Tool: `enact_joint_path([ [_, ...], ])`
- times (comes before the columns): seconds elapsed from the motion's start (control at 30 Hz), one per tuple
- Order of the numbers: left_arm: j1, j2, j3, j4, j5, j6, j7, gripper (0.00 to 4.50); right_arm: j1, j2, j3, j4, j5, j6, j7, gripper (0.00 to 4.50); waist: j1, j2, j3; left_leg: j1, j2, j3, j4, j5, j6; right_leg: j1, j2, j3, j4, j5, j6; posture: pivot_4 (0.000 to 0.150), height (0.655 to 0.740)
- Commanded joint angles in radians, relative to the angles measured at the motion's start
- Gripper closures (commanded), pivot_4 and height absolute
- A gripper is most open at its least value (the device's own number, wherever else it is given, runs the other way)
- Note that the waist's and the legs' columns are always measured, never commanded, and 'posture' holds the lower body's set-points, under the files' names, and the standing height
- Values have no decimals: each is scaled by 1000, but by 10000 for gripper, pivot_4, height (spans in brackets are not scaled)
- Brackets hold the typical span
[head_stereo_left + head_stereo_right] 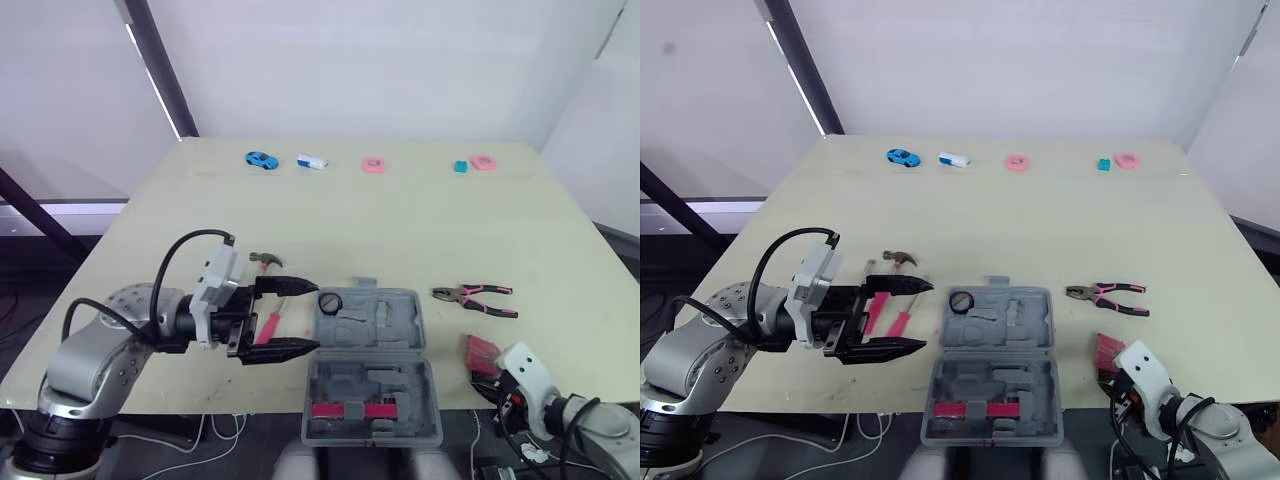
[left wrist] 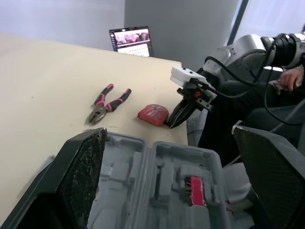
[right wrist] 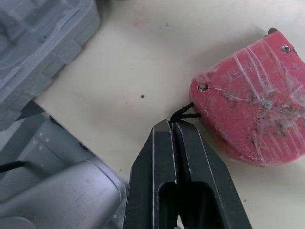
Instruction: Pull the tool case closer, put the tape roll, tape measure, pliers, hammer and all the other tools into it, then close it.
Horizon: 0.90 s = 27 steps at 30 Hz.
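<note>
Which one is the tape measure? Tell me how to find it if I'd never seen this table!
Find the open grey tool case at the near edge of the table, then look right of it, nearer the robot than the pink-handled pliers. The tape measure is the chunky red block there; only it has a black cord, running to the tips of the right gripper.

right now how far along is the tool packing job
Done: the tool case lies open at the near table edge, the tape roll at its far left corner. In hand: the right jaws are shut on the cord of the red tape measure; the left jaws hang open beside the case. Left: pliers, hammer and red-handled tools lie on the table; closing.
</note>
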Motion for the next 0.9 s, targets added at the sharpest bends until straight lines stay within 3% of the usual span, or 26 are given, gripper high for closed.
enact_joint_path([
  [0.03, 1, 11, 1, -21, 4, -22, -20, 0, 8, -8, -16, -34, 9, -9, 14, 44520, 0, 0, 0, 0, 0, 0, 0, 0, 0, 0, 0, 0, 0, 0, 0, 1500, 7395],
  [0.47, 8, 15, -7, -16, 17, -35, -47, 0, 18, -45, -31, -54, 22, 4, 50, 44520, 0, 0, 0, 0, 0, 0, 0, 0, 0, 0, 0, 0, 0, 0, 0, 1500, 7395],
  [0.6, 6, 21, -10, -12, 30, -48, -67, 0, 51, -85, -80, -97, 56, -6, 99, 34864, 1, 0, 0, 0, 0, 0, 0, 0, 0, 0, 0, 0, 0, 0, 0, 1500, 7395],
  [0.73, 3, 28, -13, -4, 38, -58, -85, 0, 117, -144, -155, -122, 89, -52, 190, 13825, 3, -1, 0, 0, 0, 0, 1, 0, 0, 1, 0, 0, 0, 0, 0, 1500, 7395],
  [0.8, -2, 24, -10, -1, 32, -56, -86, 0, 127, -155, -195, -105, 110, -94, 235, 5331, 3, -2, -1, 0, 0, -1, 1, 0, 0, 1, 0, -1, 0, 0, 0, 1500, 7395],
  [0.87, -5, 21, -10, -1, 30, -55, -87, 0, 116, -154, -216, -70, 115, -152, 269, 654, 2, -2, -1, 0, 0, -1, 1, 0, 0, 1, 0, -1, 0, 0, 0, 1500, 7395],
  [0.9, -6, 21, -11, -3, 29, -55, -90, 0, 102, -156, -213, -38, 99, -203, 287, 654, 1, -2, -1, 1, 0, -1, 1, 0, 0, 1, 0, -1, 0, 0, 0, 1500, 7395],
])
